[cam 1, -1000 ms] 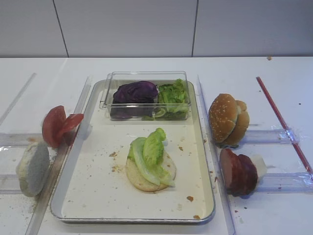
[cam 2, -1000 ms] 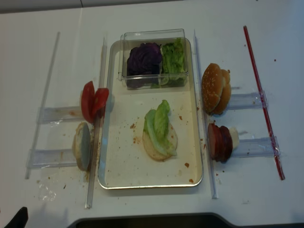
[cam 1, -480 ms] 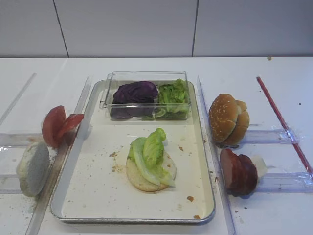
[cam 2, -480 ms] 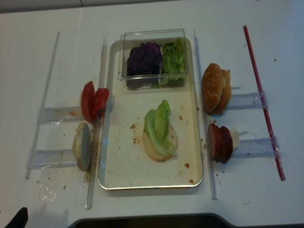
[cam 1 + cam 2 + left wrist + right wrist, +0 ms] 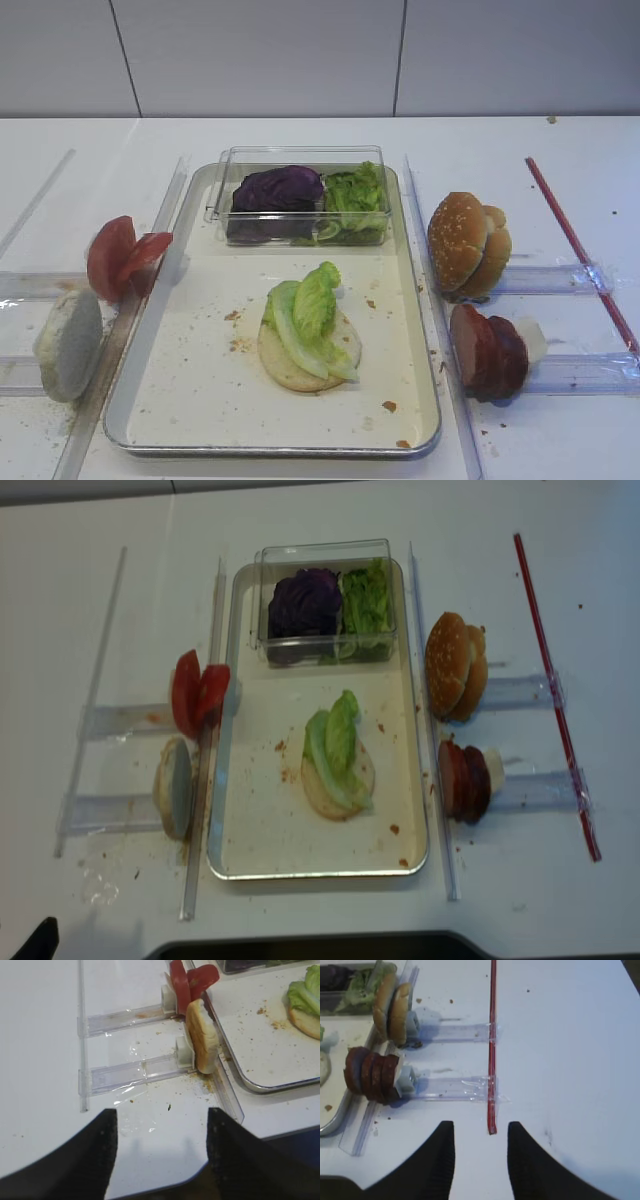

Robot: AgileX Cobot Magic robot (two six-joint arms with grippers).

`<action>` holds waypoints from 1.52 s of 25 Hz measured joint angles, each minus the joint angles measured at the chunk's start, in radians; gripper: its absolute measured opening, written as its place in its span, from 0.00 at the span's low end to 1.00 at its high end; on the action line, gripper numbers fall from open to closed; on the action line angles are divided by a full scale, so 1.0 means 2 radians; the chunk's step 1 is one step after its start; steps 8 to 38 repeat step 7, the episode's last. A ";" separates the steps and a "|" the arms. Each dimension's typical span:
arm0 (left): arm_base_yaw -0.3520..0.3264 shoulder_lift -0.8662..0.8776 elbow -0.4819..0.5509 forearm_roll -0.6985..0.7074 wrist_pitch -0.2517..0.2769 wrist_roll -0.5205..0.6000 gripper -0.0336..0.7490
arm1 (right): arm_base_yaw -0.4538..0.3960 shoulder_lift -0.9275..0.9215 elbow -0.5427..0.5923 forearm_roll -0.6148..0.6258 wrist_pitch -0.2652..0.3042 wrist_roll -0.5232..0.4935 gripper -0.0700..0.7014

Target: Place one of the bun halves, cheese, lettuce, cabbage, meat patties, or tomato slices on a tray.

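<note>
A bun half (image 5: pixel 308 355) topped with lettuce (image 5: pixel 308 312) lies mid-tray (image 5: pixel 190 400), below a clear box (image 5: pixel 300 160) of cabbage (image 5: pixel 277 188). Meat patties (image 5: pixel 372 1076) stand at left of the right wrist view. Both the right gripper (image 5: pixel 479 1155) and left gripper (image 5: pixel 161 1145) hang parted, grasping nothing.

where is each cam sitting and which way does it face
Exterior high: front, raised, facing the wall across the tray; no robot shows.
Exterior high realsense: overhead, looking down; no end effector visible.
Right wrist: low, facing meat patties and the red strip; right end effector open, empty.
Left wrist: facing tomato slices and a bun half; left end effector open.
All share the tray.
</note>
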State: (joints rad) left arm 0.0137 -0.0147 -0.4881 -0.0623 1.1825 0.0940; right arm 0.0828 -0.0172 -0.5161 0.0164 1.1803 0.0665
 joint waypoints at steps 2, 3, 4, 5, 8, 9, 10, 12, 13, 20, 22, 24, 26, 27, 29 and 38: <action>0.000 0.000 0.000 0.000 0.000 0.000 0.51 | 0.000 0.000 0.010 -0.002 -0.018 -0.001 0.45; 0.000 0.000 0.000 0.000 0.000 0.000 0.51 | 0.000 0.000 0.014 -0.003 -0.022 -0.002 0.45; 0.000 0.000 0.000 0.000 0.000 0.000 0.51 | 0.000 0.000 0.018 -0.003 -0.023 -0.002 0.45; 0.000 0.000 0.000 0.000 0.000 0.000 0.51 | 0.000 0.000 0.020 -0.004 -0.025 -0.005 0.45; 0.000 0.000 0.000 0.000 0.000 0.000 0.51 | 0.000 0.000 0.020 -0.004 -0.025 -0.005 0.45; 0.000 0.000 0.000 0.000 0.000 0.000 0.51 | 0.000 0.000 0.020 -0.004 -0.025 -0.005 0.45; 0.000 0.000 0.000 0.000 0.000 0.000 0.51 | 0.000 0.000 0.020 -0.004 -0.025 -0.005 0.45; 0.000 0.000 0.000 0.000 0.000 0.000 0.51 | 0.000 0.000 0.020 -0.004 -0.025 -0.005 0.45; 0.000 0.000 0.000 0.000 0.000 0.000 0.51 | 0.000 0.000 0.020 -0.004 -0.025 -0.005 0.45; 0.000 0.000 0.000 0.000 0.000 0.000 0.51 | 0.000 0.000 0.020 -0.004 -0.025 -0.005 0.45; 0.000 0.000 0.000 0.000 0.000 0.000 0.51 | 0.000 0.000 0.020 -0.004 -0.025 -0.005 0.45; 0.000 0.000 0.000 0.000 0.000 0.000 0.51 | 0.000 0.000 0.020 -0.004 -0.025 -0.005 0.45; 0.000 0.000 0.000 0.000 0.000 0.000 0.51 | 0.000 0.000 0.020 -0.004 -0.025 -0.005 0.45; 0.000 0.000 0.000 0.000 0.000 0.000 0.51 | 0.000 0.000 0.020 -0.004 -0.025 -0.005 0.45; 0.000 0.000 0.000 0.000 0.000 0.000 0.51 | 0.000 0.000 0.020 -0.004 -0.025 -0.005 0.45; 0.000 0.000 0.000 0.000 0.000 0.000 0.51 | 0.000 0.000 0.020 -0.004 -0.025 -0.005 0.45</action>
